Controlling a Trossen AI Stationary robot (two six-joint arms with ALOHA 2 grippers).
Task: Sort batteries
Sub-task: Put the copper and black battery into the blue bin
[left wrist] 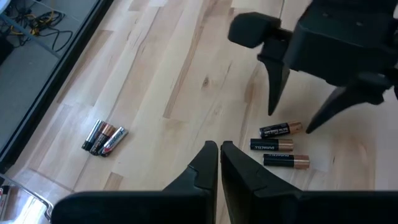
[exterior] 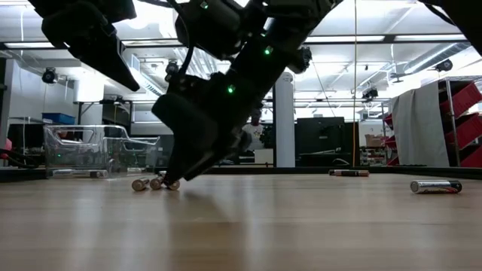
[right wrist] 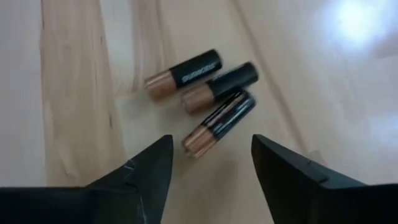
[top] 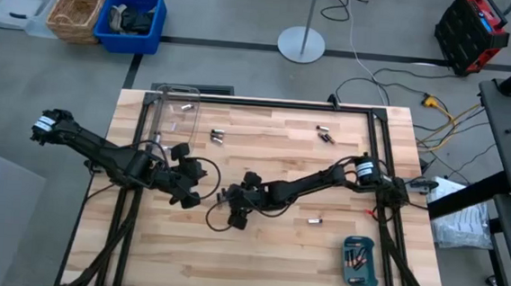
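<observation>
Hovering over three copper-topped batteries [right wrist: 208, 93], fingers spread wide, probably lining up to straddle the nearest cell: right gripper [right wrist: 211, 163] in its own wrist view; pale wood planks underneath, glare in one corner.

Left wrist view: left gripper [left wrist: 219, 155] with fingers pinched almost together, holding nothing, parked just beside that same trio [left wrist: 280, 145]; another little bunch of cells [left wrist: 104, 137] well apart, near the table edge; cables on the floor beyond.

From above: both grippers meeting mid-table; strays near the far edge [top: 326, 133] and one loose cell [top: 314, 221]; teal tray [top: 359, 275] at the near right corner with a few already sorted; clear plastic box [top: 176, 112] at far left.

Table level: right gripper tips down at the trio; lone battery [exterior: 436, 186] off to the side; shelves and ceiling lights behind.
</observation>
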